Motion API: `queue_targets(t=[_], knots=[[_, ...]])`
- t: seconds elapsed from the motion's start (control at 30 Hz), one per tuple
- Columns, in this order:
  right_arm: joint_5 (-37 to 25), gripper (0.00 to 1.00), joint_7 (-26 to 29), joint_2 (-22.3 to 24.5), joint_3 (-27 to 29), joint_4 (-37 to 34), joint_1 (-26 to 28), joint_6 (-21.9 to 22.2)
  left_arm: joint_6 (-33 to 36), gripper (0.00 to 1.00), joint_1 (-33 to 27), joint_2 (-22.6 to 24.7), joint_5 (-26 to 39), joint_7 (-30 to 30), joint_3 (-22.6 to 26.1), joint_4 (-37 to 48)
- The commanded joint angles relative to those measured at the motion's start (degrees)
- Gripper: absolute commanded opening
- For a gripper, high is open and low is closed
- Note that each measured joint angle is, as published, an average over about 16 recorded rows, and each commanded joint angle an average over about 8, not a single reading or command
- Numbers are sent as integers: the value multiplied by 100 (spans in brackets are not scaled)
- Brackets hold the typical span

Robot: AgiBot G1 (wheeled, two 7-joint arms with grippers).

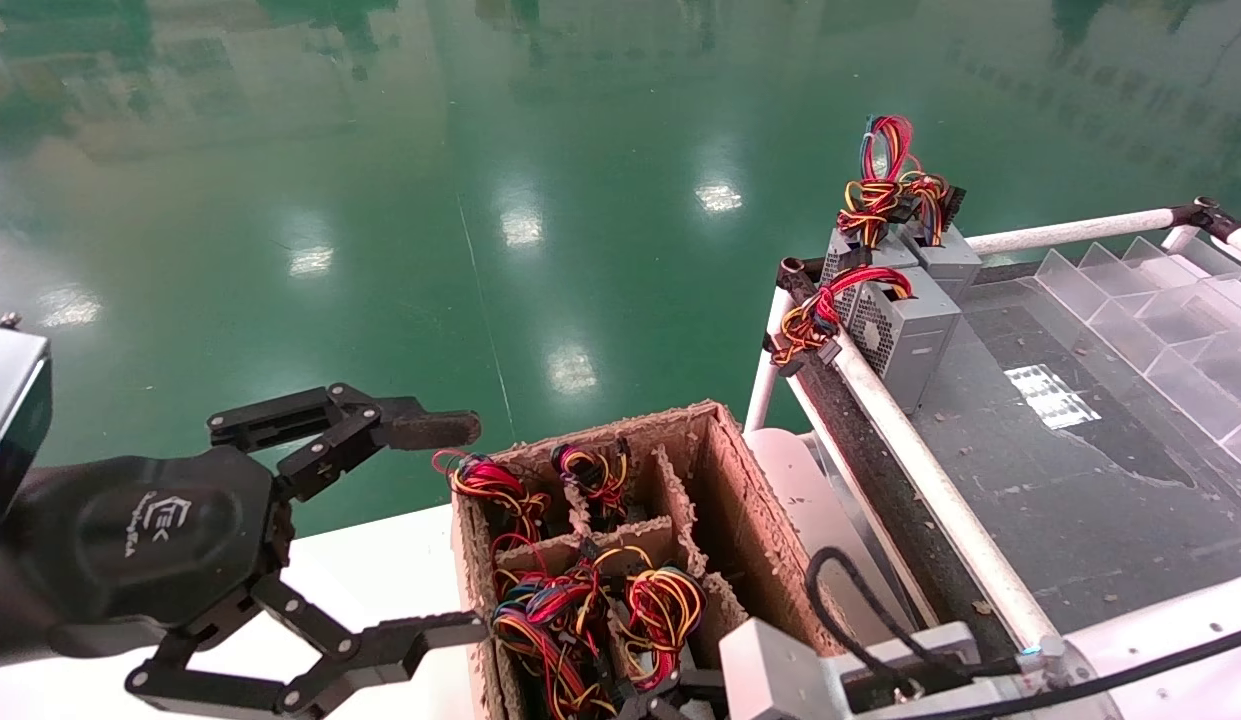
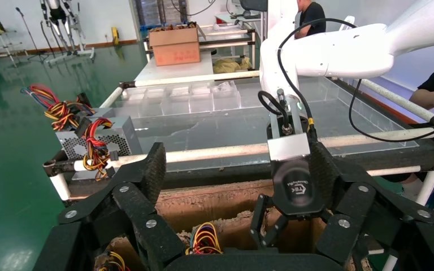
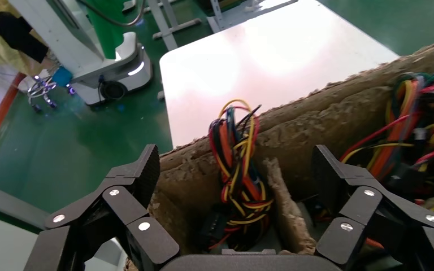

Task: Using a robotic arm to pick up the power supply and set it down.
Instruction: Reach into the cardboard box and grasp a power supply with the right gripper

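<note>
Several power supplies stand in the cells of a cardboard box (image 1: pixel 725 500), showing mostly as bundles of red, yellow and orange wires (image 1: pixel 660 605). My right gripper (image 3: pixel 236 166) hangs open over one cell, its fingers either side of a wire bundle (image 3: pixel 234 169) and touching nothing. In the head view only its wrist block (image 1: pixel 770 670) and the gripper (image 1: pixel 670 700) at the box's near edge show. My left gripper (image 1: pixel 470 530) is open and empty beside the box's left wall. Three more power supplies (image 1: pixel 905 325) stand on the table at the right.
A white pipe rail (image 1: pixel 920 470) edges the dark table (image 1: pixel 1080 500) to the right of the box. Clear plastic dividers (image 1: pixel 1170 320) sit at the table's far side. A black cable (image 1: pixel 840 590) loops from my right wrist. Green floor lies beyond.
</note>
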Motion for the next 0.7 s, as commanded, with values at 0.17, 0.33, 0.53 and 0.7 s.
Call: queue_targets(t=[0.17, 0.33, 0.53, 0.7], knots=[[-47, 0, -133, -135, -196, -128, 46, 8, 0, 100, 0, 0, -1, 1, 1, 0], [-109, 0, -252, -267, -333, -310, 129, 24, -1, 100, 0, -1, -1, 1, 2, 0], [-109, 0, -465, -377, -420, -534, 214, 31, -1, 100, -1, -1, -2, 2, 3, 0], [-87, 0, -608, -454, -502, -722, 274, 10, -2, 100, -1, -2, -3, 2, 4, 0]])
